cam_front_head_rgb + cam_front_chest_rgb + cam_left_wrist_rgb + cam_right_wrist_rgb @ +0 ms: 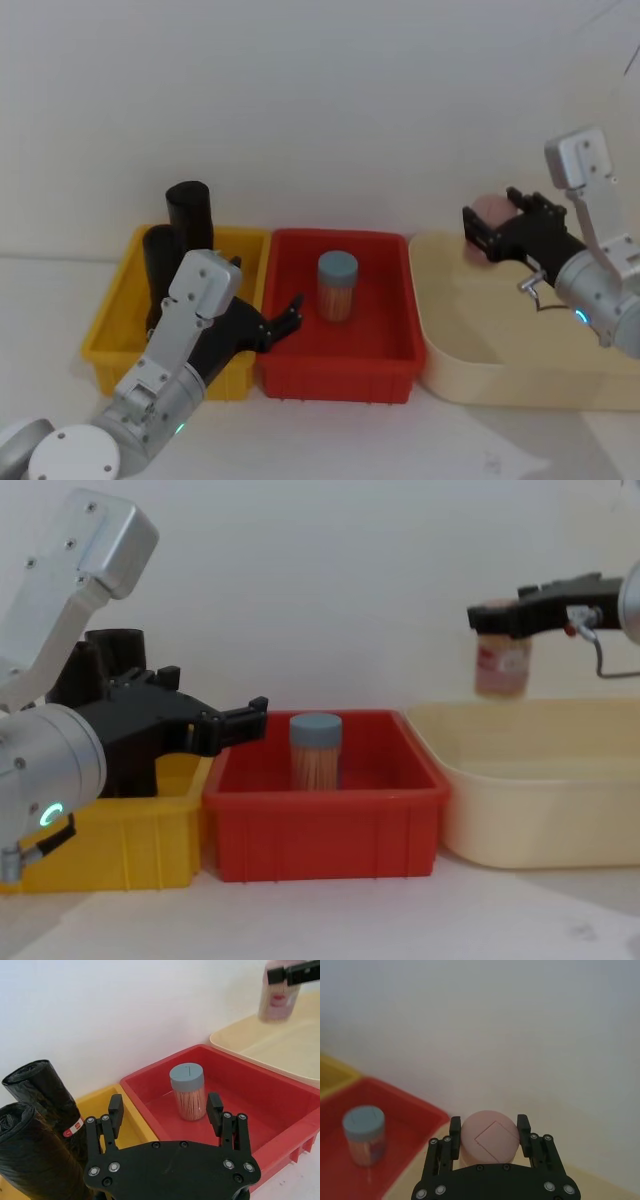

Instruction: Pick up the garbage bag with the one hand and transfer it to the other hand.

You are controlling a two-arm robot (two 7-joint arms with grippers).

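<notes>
Plainly, the coming move turns on how the garbage bag [30,1160] lies to the left gripper [165,1105]. The roll stands off that gripper's left flank and a little behind its fingertips, not between them. The fingers are spread wide with nothing in them and point past the roll, over the wall shared by the yellow bin [120,300] and the red bin [335,370], toward the toothpick jar [337,285]. As I judge it, the gripper must draw back and swing left before it can close on the bag.

The bag's long axis is close to upright, and its lower end sits in the yellow bin. A grasp across the roll from the side looks the natural one. The left gripper is by far the nearer. The right gripper [490,215] is well apart, above the cream tub [450,350], and clamped on a pink-lidded jar [487,1140]. It looks unable to receive anything until that jar is set down.

The garbage bag is a tight, matte black roll with a crinkled film surface and no sticker on the side that shows. Just beyond it, touching or nearly so, stands a second black roll [45,1090] with a red-and-white sticker [74,1128]. The two are easy to confuse.
</notes>
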